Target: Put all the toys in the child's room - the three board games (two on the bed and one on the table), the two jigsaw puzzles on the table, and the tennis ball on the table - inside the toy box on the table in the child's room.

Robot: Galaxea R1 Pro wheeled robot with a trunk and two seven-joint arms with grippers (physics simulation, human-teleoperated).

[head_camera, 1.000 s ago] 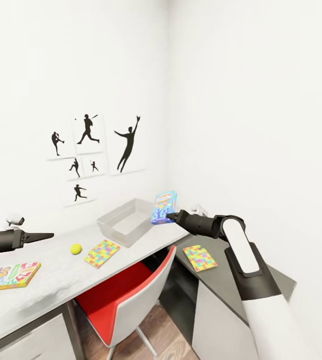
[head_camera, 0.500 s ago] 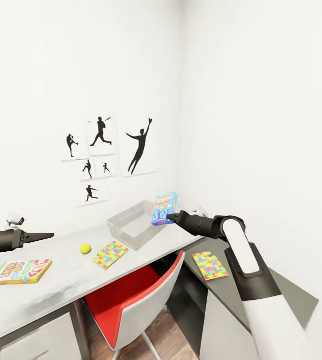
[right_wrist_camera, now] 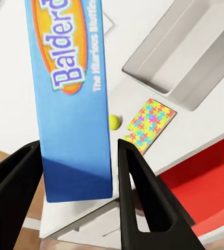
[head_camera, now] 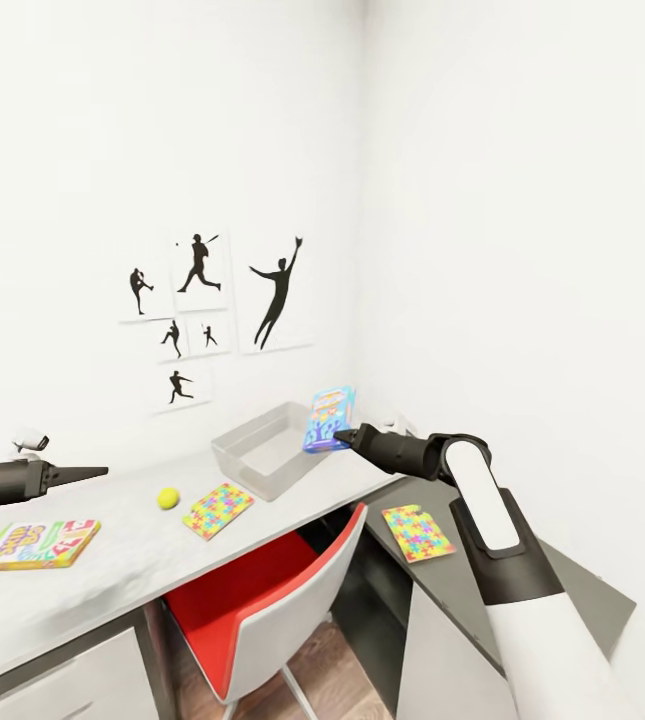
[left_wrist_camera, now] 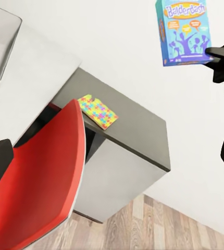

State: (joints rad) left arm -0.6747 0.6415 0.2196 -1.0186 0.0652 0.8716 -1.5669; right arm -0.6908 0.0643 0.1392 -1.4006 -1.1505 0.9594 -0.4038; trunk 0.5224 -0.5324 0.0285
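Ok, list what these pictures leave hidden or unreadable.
- Toy box floor: head view, near wall hides part of it.
- Board game on the table: print too small to read in the head view.
- Left gripper: head view, seen side-on; open or shut unclear.
- Blue board game title: cut off by the right wrist view's edge.

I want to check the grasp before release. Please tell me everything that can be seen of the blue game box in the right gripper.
The Balderdash board game is a thin, flat, rectangular blue box that looks like printed cardboard, with an orange oval title banner and dark tree-like figures on its face. It is upright, slightly tilted, held in the air at its lower edge by the right gripper, whose two black fingers stand either side of it. In the head view it hangs at the right end of the grey toy box, not resting on anything.
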